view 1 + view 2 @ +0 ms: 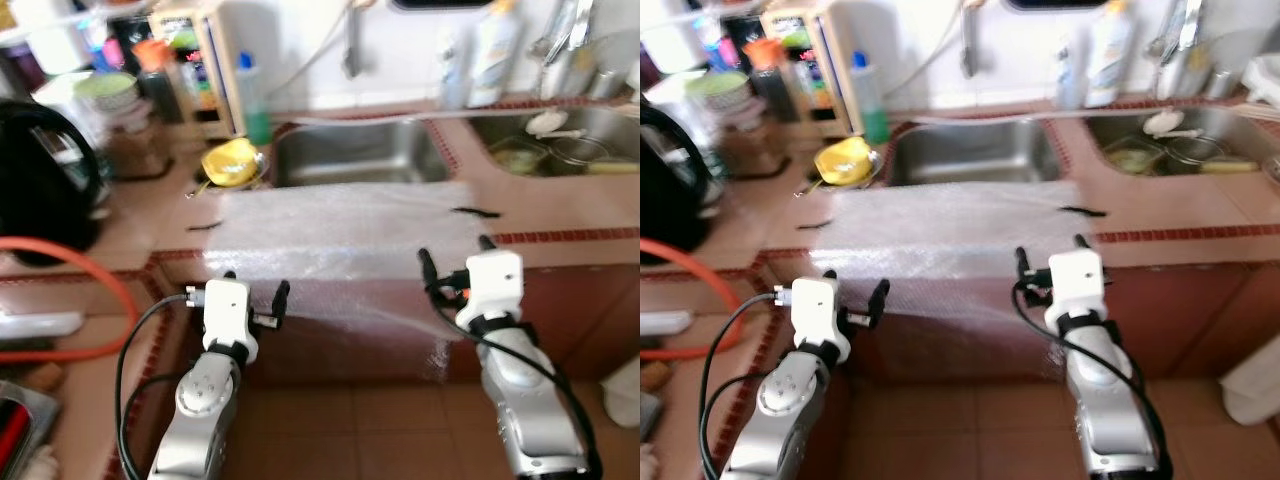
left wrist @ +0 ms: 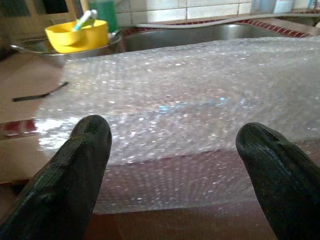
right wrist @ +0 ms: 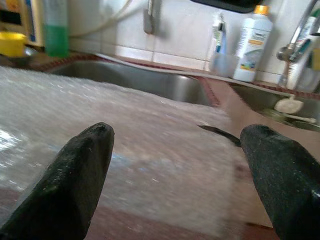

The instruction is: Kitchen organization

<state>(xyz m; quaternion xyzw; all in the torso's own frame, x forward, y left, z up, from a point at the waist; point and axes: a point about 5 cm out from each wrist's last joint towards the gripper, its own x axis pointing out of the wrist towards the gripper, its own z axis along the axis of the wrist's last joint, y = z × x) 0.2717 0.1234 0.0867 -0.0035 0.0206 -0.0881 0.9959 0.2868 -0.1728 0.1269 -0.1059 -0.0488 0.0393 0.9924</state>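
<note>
- Left eye view: bubble wrap sheet [image 1: 345, 240] lies flat on the tiled counter [image 1: 560, 215], in front of the steel sink [image 1: 360, 150]; its near part drapes over the counter's front edge and hangs down the brown face.
- Left gripper [image 1: 255, 292] sits just below the counter edge at the sheet's left hanging corner, fingers spread, nothing held. Right gripper [image 1: 455, 252] is at the sheet's right front edge, fingers also apart and empty.
- Yellow bowl [image 1: 230, 160] stands just beyond the sheet's far left corner. Black kettle [image 1: 40, 180] and an orange hose [image 1: 95, 275] crowd the counter to the left; tiled floor below the arms is open.
- Right eye view: second sink [image 1: 1190, 145] with dishes lies right of the sheet; bare counter separates them.
- Left wrist view: both black fingertips [image 2: 82, 165] wide apart, framing the sheet's folded front edge; contact cannot be told. Yellow bowl at the far side.
- Right wrist view: fingers [image 3: 80, 170] wide apart above the sheet's right margin; a white bottle [image 3: 252, 42] stands by the wall behind the sinks.
</note>
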